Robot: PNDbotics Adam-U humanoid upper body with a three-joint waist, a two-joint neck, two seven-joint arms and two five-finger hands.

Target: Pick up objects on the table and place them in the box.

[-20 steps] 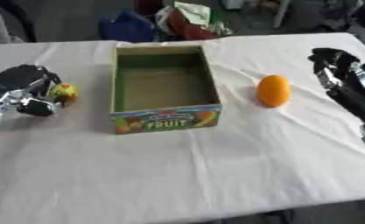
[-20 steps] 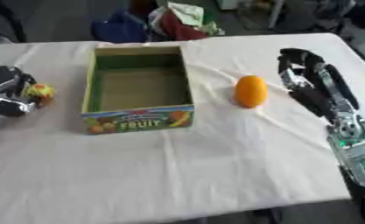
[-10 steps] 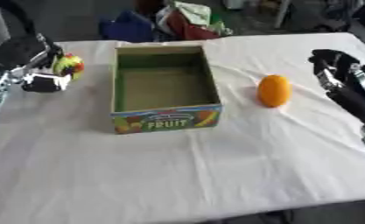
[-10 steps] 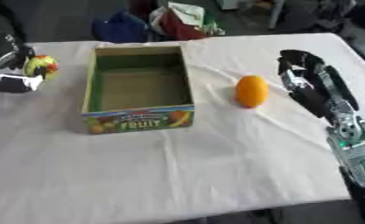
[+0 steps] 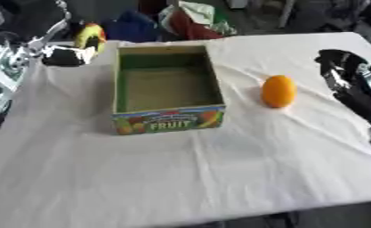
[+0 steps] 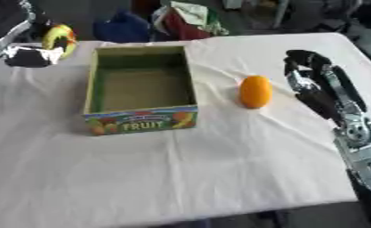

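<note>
A green cardboard box (image 5: 167, 84) marked FRUIT stands open and empty on the white tablecloth. An orange fruit (image 5: 278, 91) lies on the cloth to its right. My left hand (image 5: 54, 48) hangs in the air above the table's far left, level with the box's back left corner, its fingers curled round a small yellow fruit-like object with red and green patches (image 5: 90, 34). My right hand (image 6: 316, 84) hangs in the air to the right of the orange, apart from it, fingers relaxed and holding nothing.
The white tablecloth (image 5: 188, 169) covers the whole table, with wide bare cloth in front of the box. Behind the far edge lie bags and clutter (image 5: 192, 18). The table's right edge runs close past my right arm.
My left hand has lifted the small yellow object off the table at the left and carried it up and toward the box's back left corner. The right hand and the orange stayed put.
</note>
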